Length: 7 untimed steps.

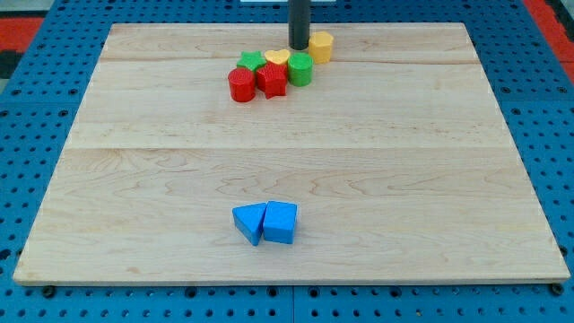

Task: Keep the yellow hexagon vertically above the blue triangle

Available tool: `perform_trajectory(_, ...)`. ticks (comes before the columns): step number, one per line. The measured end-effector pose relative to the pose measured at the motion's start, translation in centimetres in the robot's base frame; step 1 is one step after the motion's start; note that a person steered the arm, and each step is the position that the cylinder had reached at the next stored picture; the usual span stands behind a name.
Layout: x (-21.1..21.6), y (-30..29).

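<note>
The yellow hexagon (pixel 321 46) sits near the view's top, just right of centre. My tip (pixel 299 47) touches or nearly touches its left side. The blue triangle (pixel 248 222) lies near the view's bottom, left of centre, far below the hexagon and somewhat to its left. A second blue block (pixel 281 222), roughly square, rests against the triangle's right side.
A tight cluster lies just below and left of my tip: a green star (pixel 250 61), a yellow heart (pixel 276 58), a green cylinder (pixel 300 69), a red cylinder (pixel 240 84) and a red star-like block (pixel 272 80). The wooden board (pixel 430 179) ends at a blue pegboard.
</note>
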<state>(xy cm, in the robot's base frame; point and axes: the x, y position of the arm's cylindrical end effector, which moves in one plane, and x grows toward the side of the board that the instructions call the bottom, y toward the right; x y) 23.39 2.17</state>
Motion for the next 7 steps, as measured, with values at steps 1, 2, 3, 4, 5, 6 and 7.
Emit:
perform_trajectory(1,-2.6,0.4)
perform_trajectory(2,0.1,5.3)
perform_trajectory(3,0.9,3.4)
perform_trajectory(4,1.0,4.5)
perform_trajectory(5,2.1,3.9)
perform_trajectory(6,2.1,0.8)
perform_trajectory(7,3.7,1.9)
